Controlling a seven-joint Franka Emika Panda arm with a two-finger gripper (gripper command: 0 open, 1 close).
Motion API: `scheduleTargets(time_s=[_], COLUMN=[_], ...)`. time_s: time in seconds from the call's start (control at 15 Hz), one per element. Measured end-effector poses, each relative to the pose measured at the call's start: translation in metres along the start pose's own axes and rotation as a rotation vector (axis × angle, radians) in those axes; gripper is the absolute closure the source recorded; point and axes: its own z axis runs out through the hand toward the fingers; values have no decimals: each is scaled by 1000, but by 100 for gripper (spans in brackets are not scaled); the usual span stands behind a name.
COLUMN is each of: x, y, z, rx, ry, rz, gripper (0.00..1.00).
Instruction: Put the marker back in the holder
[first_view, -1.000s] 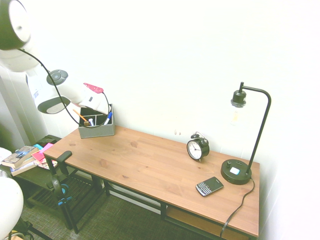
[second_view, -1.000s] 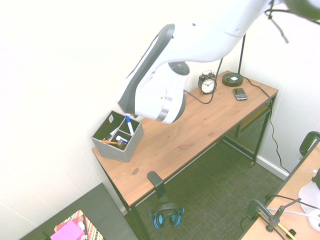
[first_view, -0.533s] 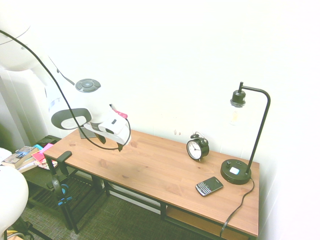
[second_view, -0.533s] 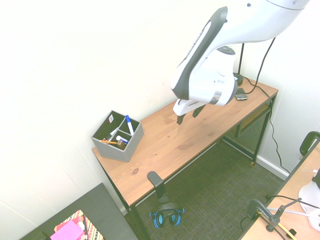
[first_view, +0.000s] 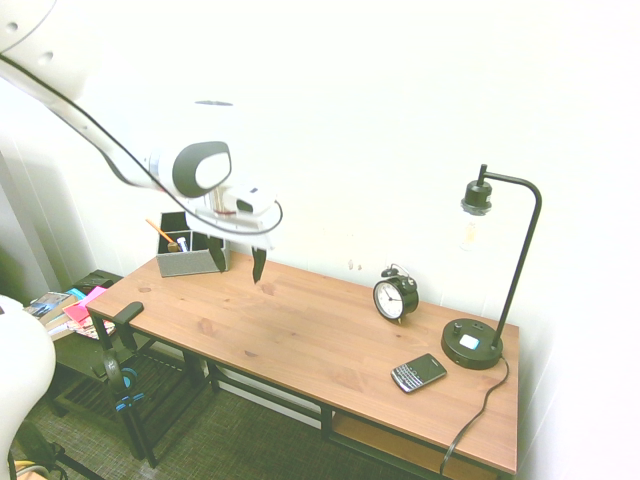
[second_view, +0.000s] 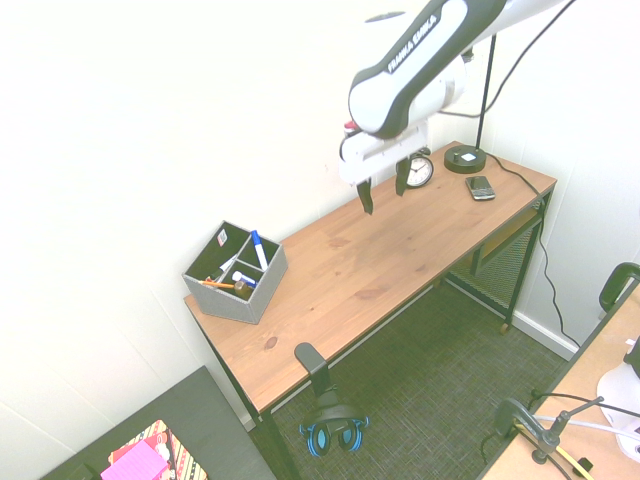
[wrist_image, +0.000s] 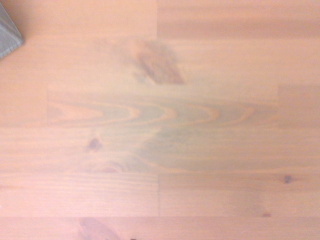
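The gripper (second_view: 383, 189) has been moved sideways away from the holder (second_view: 236, 277) and now hangs above the mid-desk (second_view: 400, 260), fingers spread wide and empty. The marker (second_view: 258, 248) is seen standing in the holder, blue cap up, at the desk's end far from the clock (first_view: 395, 294).

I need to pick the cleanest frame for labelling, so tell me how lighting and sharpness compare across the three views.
First exterior view: overexposed, white wall blown out, the holder partly hidden behind the arm. Second exterior view: also bright, but the marker reads clearly. Wrist view: soft, warm-tinted, mostly bare table wood.
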Motion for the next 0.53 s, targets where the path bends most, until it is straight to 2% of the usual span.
scheduleTargets(time_s=[0.2, 0.53], x=[1, -34], y=[-23, 3], z=[-65, -113], rx=[13, 27], ry=[0, -25], rz=[1, -3], gripper=[0, 0])
